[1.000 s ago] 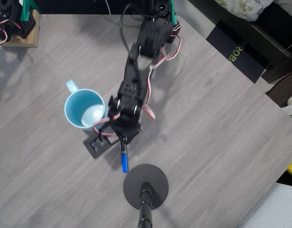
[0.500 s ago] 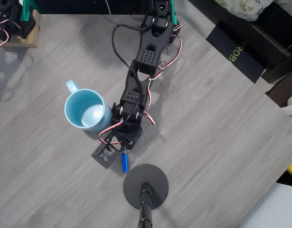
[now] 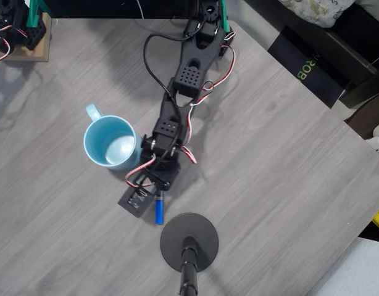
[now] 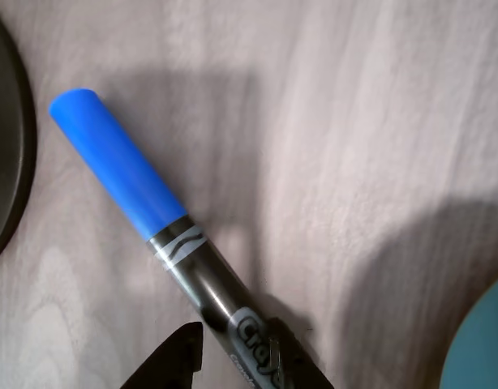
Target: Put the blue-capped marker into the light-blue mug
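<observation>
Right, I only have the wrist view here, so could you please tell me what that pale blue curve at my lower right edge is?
Observer: That is the light-blue mug. The overhead view shows it upright and empty.
Operator: Which way is it from the gripper?
Observer: In the overhead view it stands left of the gripper, with its handle pointing up-left, away from the arm.
Operator: And the dark curve at my left edge?
Observer: A black round stand base with a pole. The cap of the blue-capped marker points towards it without touching.

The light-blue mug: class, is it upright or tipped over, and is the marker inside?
Upright: the light-blue mug shows its round open mouth, with nothing visible inside. The blue-capped marker is outside it.
</observation>
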### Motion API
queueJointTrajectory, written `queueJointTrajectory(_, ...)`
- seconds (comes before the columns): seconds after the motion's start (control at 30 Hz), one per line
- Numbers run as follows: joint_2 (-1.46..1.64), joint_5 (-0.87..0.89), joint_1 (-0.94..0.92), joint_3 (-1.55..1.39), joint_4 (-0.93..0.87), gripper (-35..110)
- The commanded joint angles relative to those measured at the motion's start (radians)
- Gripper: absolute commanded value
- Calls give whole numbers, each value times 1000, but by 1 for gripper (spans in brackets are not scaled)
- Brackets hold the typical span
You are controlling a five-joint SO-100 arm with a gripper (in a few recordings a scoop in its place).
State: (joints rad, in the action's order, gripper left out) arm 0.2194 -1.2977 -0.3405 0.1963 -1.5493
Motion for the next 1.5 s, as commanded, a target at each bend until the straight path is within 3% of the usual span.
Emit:
queueJointTrajectory(0.0, -9, -21, 5, 31, -14, 13)
queueJointTrajectory(0.2, -61, -43, 23, 35, -23, 13)
queueJointTrajectory(0.47, -32, -29, 29, 40, -2, 0)
queueJointTrajectory(1.07, 494, 127, 28, 41, -37, 0)
queueJointTrajectory(1.47, 793, -40, -255, 41, -8, 0)
